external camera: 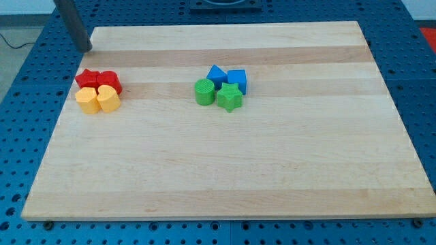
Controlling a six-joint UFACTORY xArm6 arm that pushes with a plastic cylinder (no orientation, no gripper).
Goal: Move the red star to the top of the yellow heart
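The red star (87, 77) lies near the board's left edge, touching a second red block (110, 81) on its right. Just below them sit a yellow heart (108, 99) and a yellow hexagon-like block (87, 100), packed tight against the red ones. The red star is above the yellow hexagon-like block and up-left of the heart. My tip (86, 50) rests at the board's top left corner, a short way above the red star and apart from it.
A second cluster sits near the board's middle top: a blue triangle (216, 73), a blue cube (237, 79), a green cylinder (204, 91) and a green star (229, 98). The wooden board (231, 170) lies on a blue perforated table.
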